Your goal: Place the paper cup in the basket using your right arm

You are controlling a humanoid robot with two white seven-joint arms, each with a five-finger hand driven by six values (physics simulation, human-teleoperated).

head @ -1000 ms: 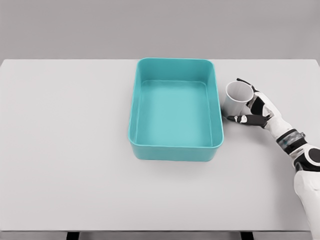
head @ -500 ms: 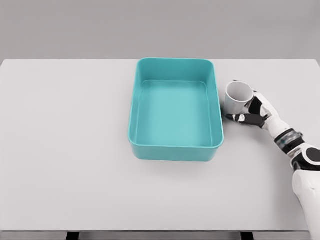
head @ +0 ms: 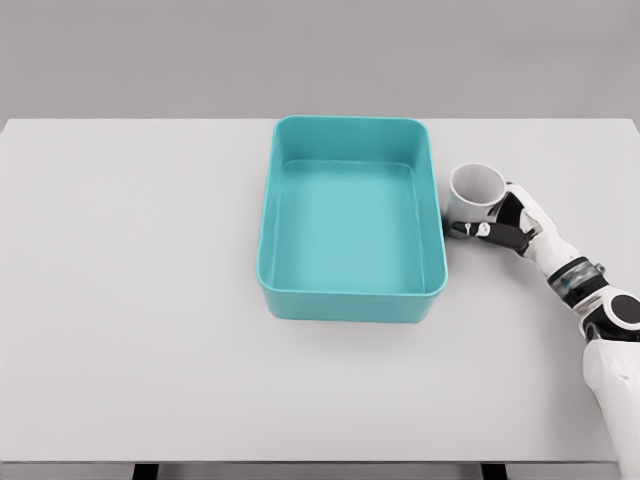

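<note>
While the right hand (head: 497,222) is wrapped around the paper cup (head: 473,192), the basket (head: 437,250) wall is found just beyond the fingers (head: 466,229); if lifted too low, the cup could be knocked loose against it.

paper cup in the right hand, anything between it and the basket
Only the basket's own right wall. The right hand holds the paper cup just outside it, so the cup must go over the rim. The basket holds nothing.
</note>
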